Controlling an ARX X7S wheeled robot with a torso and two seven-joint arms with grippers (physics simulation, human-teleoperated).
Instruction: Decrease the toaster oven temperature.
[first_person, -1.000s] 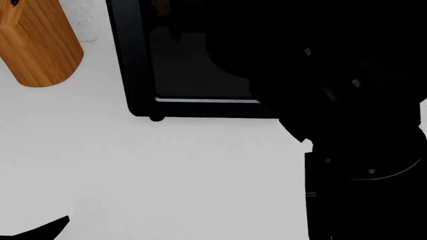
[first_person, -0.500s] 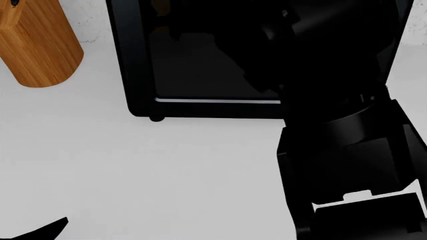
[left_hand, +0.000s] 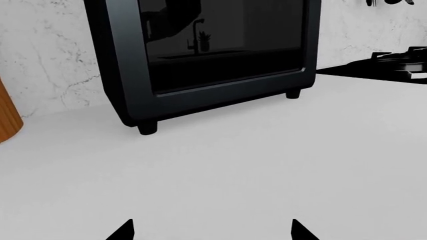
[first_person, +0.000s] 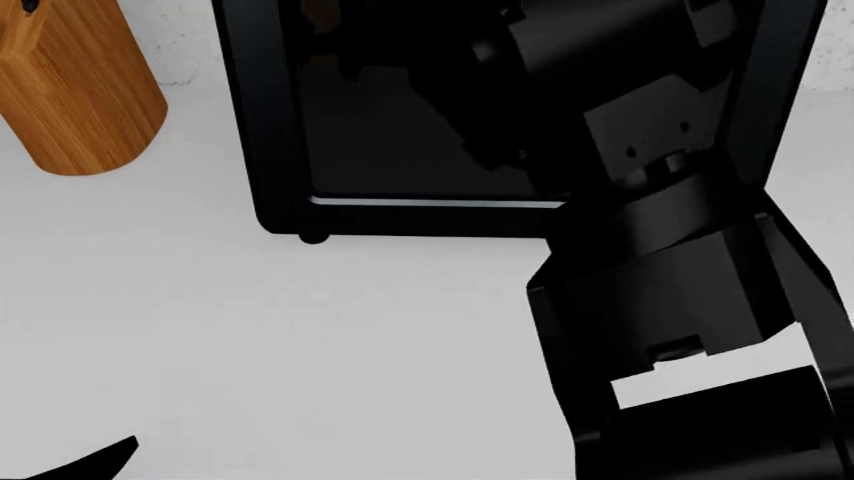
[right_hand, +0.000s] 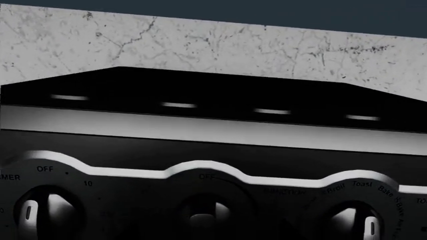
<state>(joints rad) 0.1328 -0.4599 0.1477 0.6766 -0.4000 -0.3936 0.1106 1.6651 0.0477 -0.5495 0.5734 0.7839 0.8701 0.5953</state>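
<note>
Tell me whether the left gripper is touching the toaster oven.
Apart. In the left wrist view the left gripper's fingertips sit at the frame's near edge, with a wide stretch of bare white counter between them and the toaster oven.

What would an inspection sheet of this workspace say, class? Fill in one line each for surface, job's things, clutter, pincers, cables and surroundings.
Surface: pale counter, bare in front of the oven.
Job's things: black toaster oven upright on its small feet, dark glass door shut; three knobs in a row along its control panel, shown by the right wrist view.
Clutter: wooden cylinder beside the oven; black cooktop on its other side.
Pincers: left pincer open, low over the bare counter, holding nothing; right pincer not in view, its arm raised in front of the oven.
Cables: nothing seen.
Surroundings: marbled white wall behind the oven.
</note>
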